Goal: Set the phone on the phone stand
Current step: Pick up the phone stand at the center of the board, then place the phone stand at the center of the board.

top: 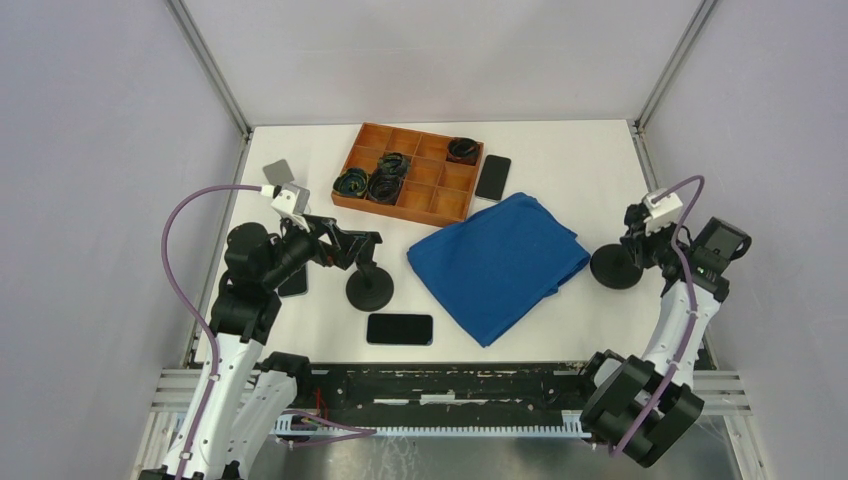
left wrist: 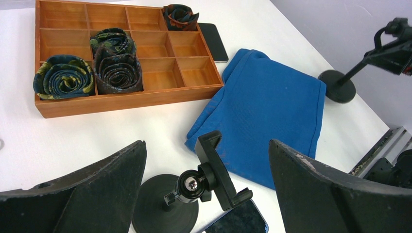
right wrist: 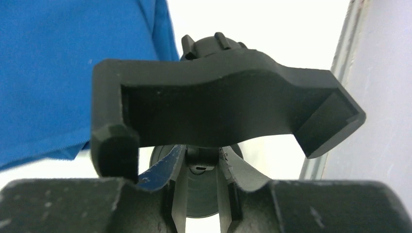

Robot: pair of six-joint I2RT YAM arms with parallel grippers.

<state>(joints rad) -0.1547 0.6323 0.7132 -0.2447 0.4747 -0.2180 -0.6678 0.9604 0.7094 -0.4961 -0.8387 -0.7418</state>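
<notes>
At 6 o'clock on the white table (top: 560, 150), close to the near edge, a dark phone (top: 400, 328) lies flat and untouched. It sits at 5 o'clock from the round base of a black phone stand (top: 370, 288) and has not yet been set on it. The left gripper (left wrist: 206, 148) hovers over that stand with its fingers spread wide, the cradle showing between them. At 3 o'clock, the right gripper (right wrist: 201, 156) pinches the neck of a second stand (top: 614, 268). A rumpled blue cloth (top: 498, 262) fills the middle. A wooden tray (left wrist: 121, 101) holding rolled ties (left wrist: 63, 76) sits at 12 o'clock, with a second phone (top: 492, 177) just at its 3 o'clock side.
</notes>
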